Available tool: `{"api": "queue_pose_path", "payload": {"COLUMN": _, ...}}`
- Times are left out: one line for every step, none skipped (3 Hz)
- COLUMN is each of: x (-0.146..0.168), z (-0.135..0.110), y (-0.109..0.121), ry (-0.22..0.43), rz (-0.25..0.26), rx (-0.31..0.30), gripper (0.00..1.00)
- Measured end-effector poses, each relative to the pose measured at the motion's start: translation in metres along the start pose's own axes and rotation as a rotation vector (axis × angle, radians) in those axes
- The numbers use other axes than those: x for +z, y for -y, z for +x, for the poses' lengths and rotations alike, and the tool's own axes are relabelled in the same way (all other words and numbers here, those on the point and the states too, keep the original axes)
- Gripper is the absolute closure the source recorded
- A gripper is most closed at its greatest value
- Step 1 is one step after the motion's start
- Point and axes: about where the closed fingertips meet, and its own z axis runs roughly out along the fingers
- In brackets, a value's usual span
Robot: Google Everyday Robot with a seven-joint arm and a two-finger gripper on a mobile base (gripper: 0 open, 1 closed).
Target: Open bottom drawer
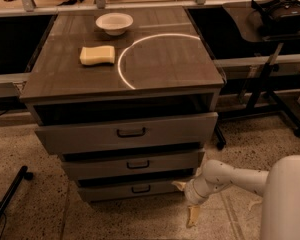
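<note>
The bottom drawer (135, 189) is the slimmest grey front at the foot of the cabinet, with a small dark bar handle (140, 188). It stands out a little, like the two drawers above it. My gripper (186, 200) is low at the drawer's right end, near the floor, at the tip of my white arm (230, 176) that reaches in from the right. One pale finger (179, 185) points at the drawer's right corner, the other (193, 216) hangs down toward the floor. The gripper holds nothing and is to the right of the handle.
The cabinet top (160, 59) carries a white bowl (114, 22), a yellow sponge (97, 55) and a white arc marking. A black stand (268, 79) with a headset is at the right. A dark bar (7, 196) lies on the speckled floor at the left.
</note>
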Motion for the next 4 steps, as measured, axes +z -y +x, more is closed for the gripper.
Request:
{"api": "queue_pose_path", "payload": {"x": 0.013, "z": 0.015, "y": 0.017, "ry": -0.025, "rz": 0.017, "rx": -0.023, "gripper": 0.00}}
{"api": "queue_pose_path", "payload": {"x": 0.025, "z": 0.029, "y": 0.036, "ry": -0.061, "rz": 0.040, "rx": -0.027, "gripper": 0.00}}
{"api": "queue_pose_path", "payload": {"x": 0.041, "z": 0.044, "y": 0.060, "ry": -0.105, "rz": 0.076, "rx": -0.020, "gripper": 0.00}}
{"api": "queue_pose_path", "payload": {"x": 0.056, "z": 0.058, "y": 0.075, "ry": -0.142, "rz": 0.107, "rx": -0.010, "gripper": 0.00}}
